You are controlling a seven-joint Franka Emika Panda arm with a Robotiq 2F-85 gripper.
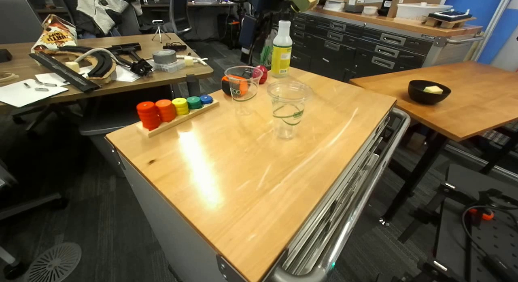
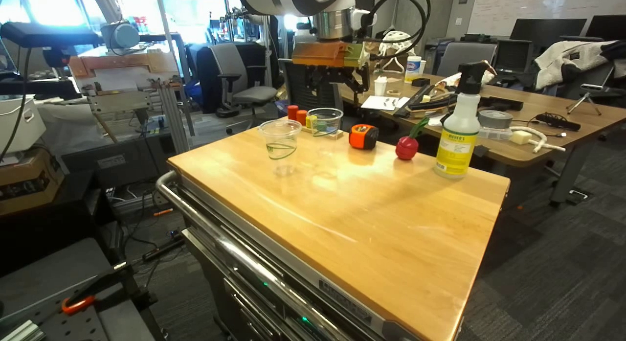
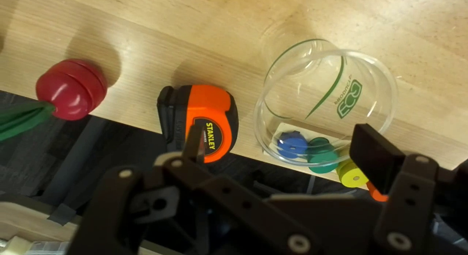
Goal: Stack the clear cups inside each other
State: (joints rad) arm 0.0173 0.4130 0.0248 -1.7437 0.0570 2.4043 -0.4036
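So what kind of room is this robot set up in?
Most likely a robotics lab: a robot arm, a dark cabinet of drawers and a whiteboard with writing all point that way.

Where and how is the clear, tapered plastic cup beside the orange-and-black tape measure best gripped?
I'd pinch the rim from above, straddling it with the black gripper: the cup stands upright, open-topped, narrowing downward, so a high hold should let it nest into the other clear plastic cup.

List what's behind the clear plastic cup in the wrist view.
Through the cup: wooden tabletop, a blue disc, part of a green disc and their pale wooden base. A black gripper finger covers the cup's lower-right rim; anything behind is hidden.
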